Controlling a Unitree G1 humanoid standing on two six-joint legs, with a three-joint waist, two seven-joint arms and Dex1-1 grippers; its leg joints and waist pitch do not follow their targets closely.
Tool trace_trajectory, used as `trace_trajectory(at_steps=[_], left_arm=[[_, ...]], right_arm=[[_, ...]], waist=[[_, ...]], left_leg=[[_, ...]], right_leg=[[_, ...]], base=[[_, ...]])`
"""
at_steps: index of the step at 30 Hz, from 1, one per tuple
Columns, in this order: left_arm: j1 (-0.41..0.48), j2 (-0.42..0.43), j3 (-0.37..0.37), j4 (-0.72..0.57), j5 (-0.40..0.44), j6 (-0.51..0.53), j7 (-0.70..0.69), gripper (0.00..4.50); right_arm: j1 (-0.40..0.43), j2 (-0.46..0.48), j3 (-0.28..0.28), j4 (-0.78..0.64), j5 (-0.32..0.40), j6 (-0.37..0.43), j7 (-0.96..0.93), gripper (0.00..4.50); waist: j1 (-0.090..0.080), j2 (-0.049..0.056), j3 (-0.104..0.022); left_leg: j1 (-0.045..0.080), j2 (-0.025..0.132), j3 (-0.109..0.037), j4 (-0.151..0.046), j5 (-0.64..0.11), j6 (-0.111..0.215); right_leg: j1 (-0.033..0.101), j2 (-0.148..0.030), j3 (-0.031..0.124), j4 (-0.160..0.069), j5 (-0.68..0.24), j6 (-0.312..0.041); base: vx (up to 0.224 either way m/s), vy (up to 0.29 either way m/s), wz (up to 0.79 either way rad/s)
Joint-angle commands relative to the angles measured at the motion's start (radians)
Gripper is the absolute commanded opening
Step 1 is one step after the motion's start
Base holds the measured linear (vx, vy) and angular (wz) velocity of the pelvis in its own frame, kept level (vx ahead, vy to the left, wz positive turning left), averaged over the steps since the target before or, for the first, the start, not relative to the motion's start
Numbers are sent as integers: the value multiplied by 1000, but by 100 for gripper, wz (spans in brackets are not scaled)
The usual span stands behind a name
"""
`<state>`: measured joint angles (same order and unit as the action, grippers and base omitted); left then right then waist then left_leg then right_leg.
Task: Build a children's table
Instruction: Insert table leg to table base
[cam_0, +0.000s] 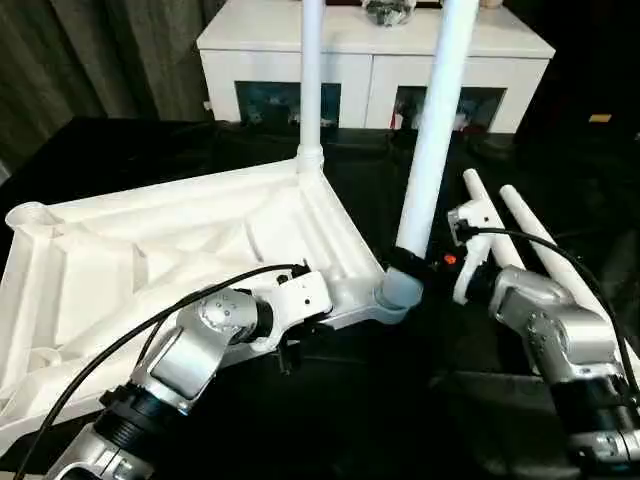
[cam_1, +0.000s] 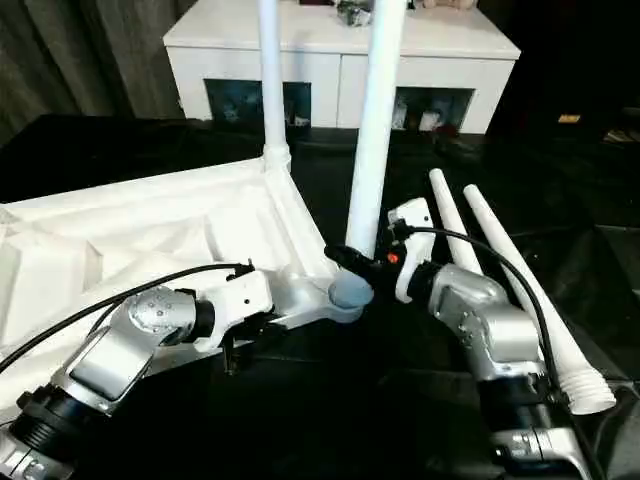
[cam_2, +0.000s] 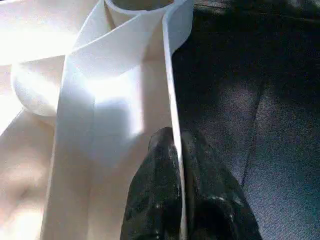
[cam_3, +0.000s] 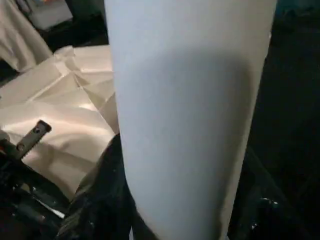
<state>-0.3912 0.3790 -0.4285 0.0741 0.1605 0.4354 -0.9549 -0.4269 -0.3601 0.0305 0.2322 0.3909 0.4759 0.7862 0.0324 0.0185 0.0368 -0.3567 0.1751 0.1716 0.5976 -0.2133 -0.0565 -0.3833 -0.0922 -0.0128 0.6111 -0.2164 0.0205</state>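
Table top (cam_0: 160, 240) lies upside down on the black floor (cam_0: 330, 410) in front of me, with its ribs facing up. It is big, white and square, and it fills the left part of what I see.

One white leg (cam_0: 311, 80) stands straight up in the far corner socket. A second leg (cam_0: 436, 130) stands in the near corner socket (cam_0: 395, 292), and it leans a little to the right.

My left gripper (cam_2: 176, 165) is pinched shut on the thin side wall of the table top, close to the near corner. One black finger (cam_2: 155, 190) is inside the wall and the other is outside.

My right gripper (cam_0: 412, 264) is closed around the bottom of the leaning leg, just above the socket. In my right wrist view the leg is very close and my dark fingers (cam_3: 100, 200) sit on both sides of it.

Two more legs (cam_1: 500, 270) lie flat on the floor on my right, side by side.

Behind the table top stands a low white cabinet (cam_0: 370, 60) with dark glass.
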Motion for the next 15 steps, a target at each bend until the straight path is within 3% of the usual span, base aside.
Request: trace_trajectory(at_steps=[1,9,15], left_arm=[[26,3,-22,45,5,-5,3,0],[26,17,-33,49,10,-19,7,0],[25,17,-30,53,9,-23,13,0]], right_arm=[[-4,-5,12,27,-20,-4,9,188],[-38,-16,65,95,-43,18,73,188],[-51,-11,49,124,-44,-8,63,188]], waist=[[-1,-23,-48],[0,-27,-49],[1,-29,-49]], left_leg=[[0,39,-3,-70,-87,74],[0,39,-2,-68,-66,88],[-1,40,-1,-69,-79,85]], right_leg=[[35,-35,19,-63,-64,-265],[35,-35,19,-59,-39,-271],[35,-37,19,-62,-68,-268]], base=[[0,0,0],[0,0,0],[0,0,0]])
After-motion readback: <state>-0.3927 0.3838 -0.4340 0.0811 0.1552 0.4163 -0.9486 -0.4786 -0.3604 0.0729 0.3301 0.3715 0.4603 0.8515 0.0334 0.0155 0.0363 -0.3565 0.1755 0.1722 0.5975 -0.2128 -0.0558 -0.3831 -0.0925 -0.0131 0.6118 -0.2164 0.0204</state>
